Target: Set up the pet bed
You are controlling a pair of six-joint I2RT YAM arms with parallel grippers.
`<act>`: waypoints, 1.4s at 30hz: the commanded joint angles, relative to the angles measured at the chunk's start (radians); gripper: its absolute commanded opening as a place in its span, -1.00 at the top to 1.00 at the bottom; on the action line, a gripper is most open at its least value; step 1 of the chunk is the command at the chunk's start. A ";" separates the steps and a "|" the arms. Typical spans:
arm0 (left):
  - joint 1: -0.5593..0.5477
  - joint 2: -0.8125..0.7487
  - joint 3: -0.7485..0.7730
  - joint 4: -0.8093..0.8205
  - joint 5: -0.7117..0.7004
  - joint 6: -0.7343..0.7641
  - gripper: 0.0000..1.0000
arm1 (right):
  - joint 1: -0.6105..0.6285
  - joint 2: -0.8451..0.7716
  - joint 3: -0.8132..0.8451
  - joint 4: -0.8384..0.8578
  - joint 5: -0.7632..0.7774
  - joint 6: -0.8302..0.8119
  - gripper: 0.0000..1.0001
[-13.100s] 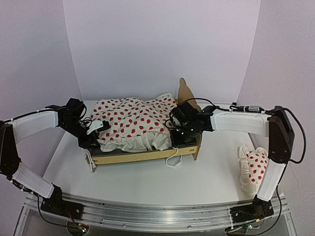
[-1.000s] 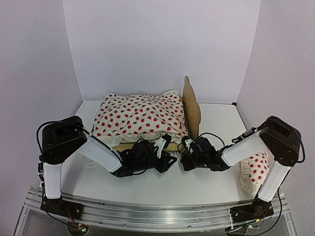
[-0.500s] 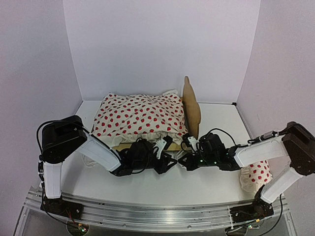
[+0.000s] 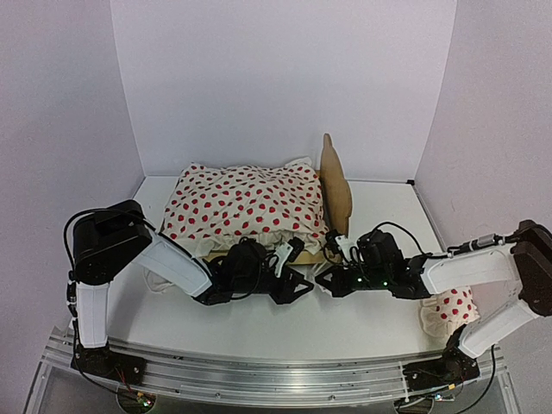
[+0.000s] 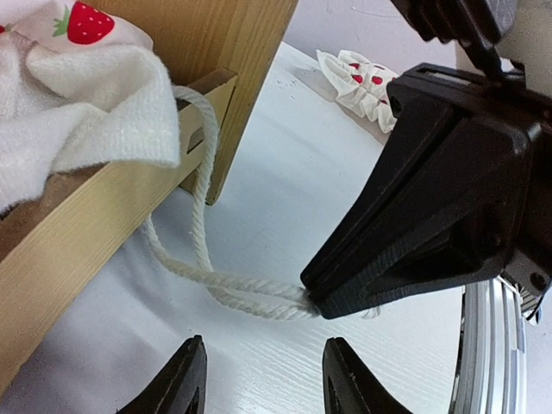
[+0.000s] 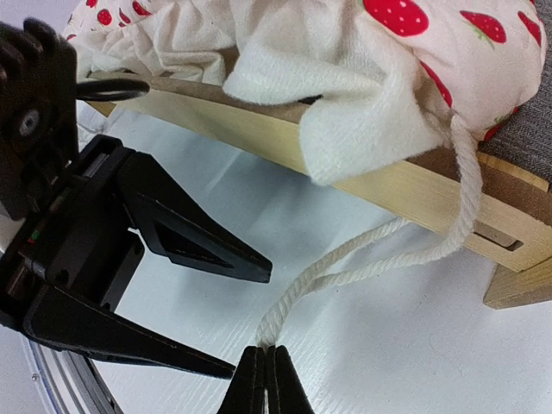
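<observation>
Both arms reach low across the table [image 4: 259, 328], forearms sloping down from raised elbows at the outer sides, and their tips nearly meet in the middle. The right claw [image 6: 263, 379] is pinched closed on the end of a white rope [image 6: 362, 259] loop, a little above the table surface. The rope runs up from it around the side rail of the bed [image 6: 388, 185]. The left claw [image 5: 263, 384] faces it, jaws apart and gripping nothing, with the rope end just ahead of its fingertips. The bed stands just beyond both claws, its headboard behind the right one. A dotted duvet [image 4: 246, 203] covers it. A pillow [image 4: 453, 302] lies well to the right claw's rear.
</observation>
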 commanded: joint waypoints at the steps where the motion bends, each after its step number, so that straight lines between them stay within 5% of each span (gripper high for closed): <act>1: 0.001 -0.059 -0.006 0.011 0.077 0.214 0.05 | -0.003 -0.058 -0.021 -0.026 -0.014 0.012 1.00; 9: 0.001 -0.026 -0.040 0.182 -0.069 0.955 -0.18 | -0.003 -0.063 -0.012 -0.045 -0.036 0.065 1.00; 18: 0.030 0.046 0.035 0.189 0.041 1.089 -0.29 | -0.004 -0.085 -0.006 -0.051 -0.079 0.058 1.00; 29: 0.036 0.099 0.125 0.104 0.173 1.221 -0.16 | -0.006 -0.098 0.004 -0.083 -0.093 0.043 1.00; 34: 0.044 0.114 0.157 0.057 0.207 1.252 0.09 | -0.012 -0.107 0.009 -0.092 -0.091 0.038 1.00; 42: 0.043 0.103 0.148 0.067 0.192 1.241 1.00 | -0.018 -0.122 0.006 -0.143 -0.052 0.047 0.99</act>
